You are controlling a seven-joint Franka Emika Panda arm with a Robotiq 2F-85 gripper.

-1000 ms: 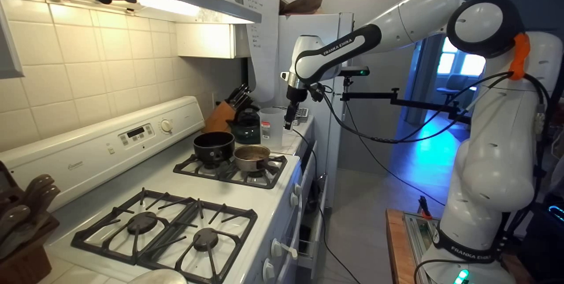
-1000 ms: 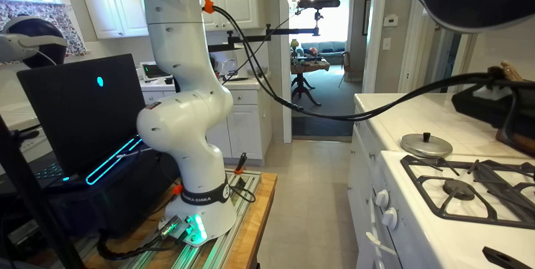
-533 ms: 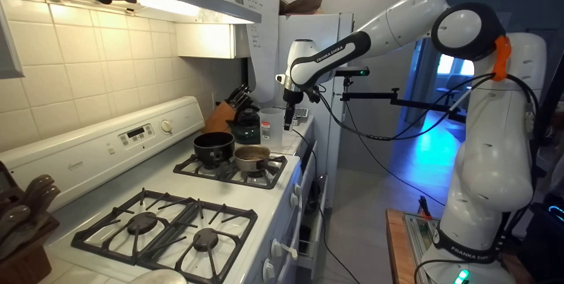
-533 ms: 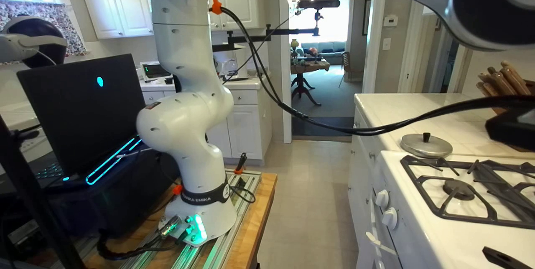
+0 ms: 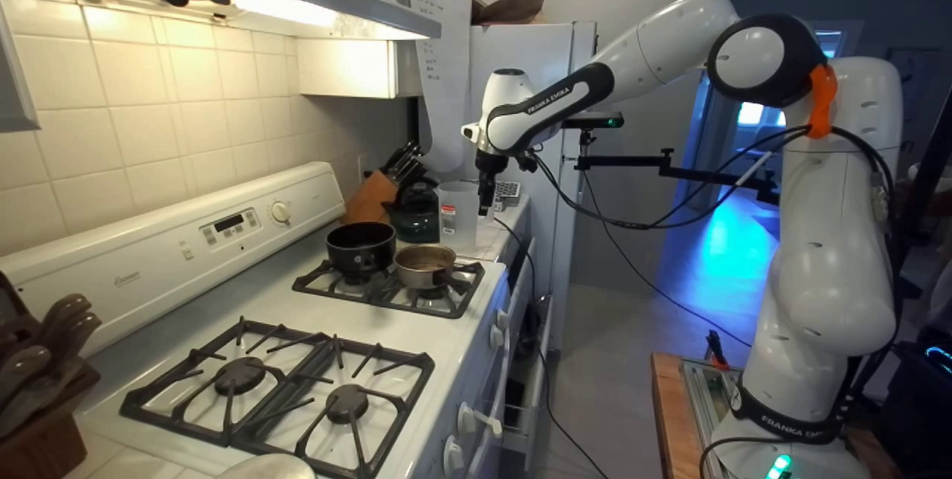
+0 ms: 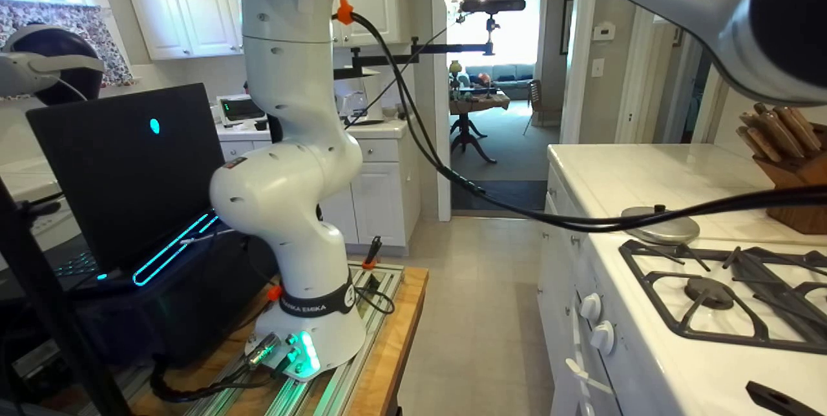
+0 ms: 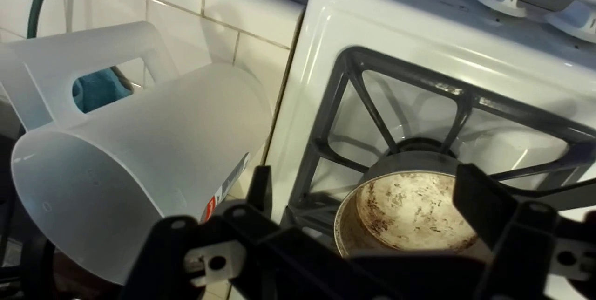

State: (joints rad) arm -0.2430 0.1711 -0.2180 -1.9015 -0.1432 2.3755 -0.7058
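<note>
Hovering tool (image 7: 364, 190) near frosted cylindrical pitcher (image 7: 158, 137)

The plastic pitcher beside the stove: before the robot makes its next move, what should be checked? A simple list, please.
1. Jaws open: ok, spread apart.
2. Jaws unloaded: ok, nothing gripped.
3. Plastic pitcher upright on the tiled counter: ok.
4. Jaws clear of the pitcher: cannot tell; they overlap in the wrist view.
5. Small saucepan seated on the burner grate: ok.
</note>
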